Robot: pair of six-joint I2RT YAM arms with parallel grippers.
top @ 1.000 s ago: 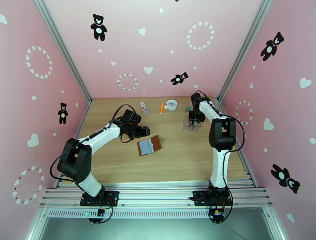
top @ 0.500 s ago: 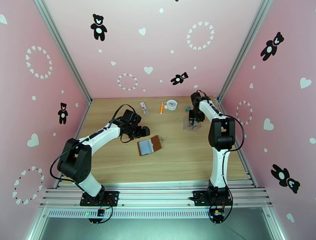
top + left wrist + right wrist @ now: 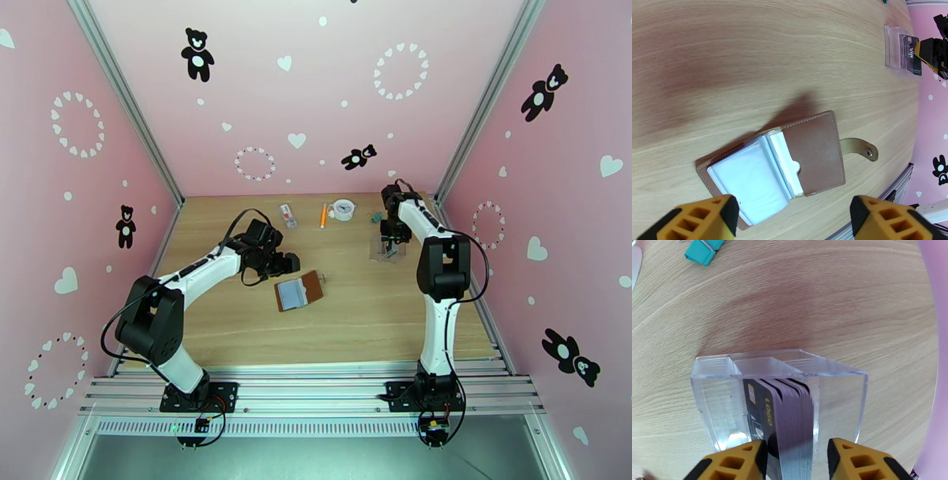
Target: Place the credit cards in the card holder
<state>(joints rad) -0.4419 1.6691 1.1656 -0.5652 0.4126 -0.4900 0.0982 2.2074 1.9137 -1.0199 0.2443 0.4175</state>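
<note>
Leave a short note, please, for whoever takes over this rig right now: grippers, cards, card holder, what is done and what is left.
Left gripper: open, empty, hovering over the card holder.
Right gripper: open, one finger either side of the credit cards, with a gap on one side; no grip yet.
Credit cards: standing as a stack in the clear stand, far right on the table.
Card holder: lying open mid-table; no card visible in its pockets.
Done: nothing pocketed.
Left: close on a card, lift it out, carry it over, slide it into a pocket, then repeat.
</note>
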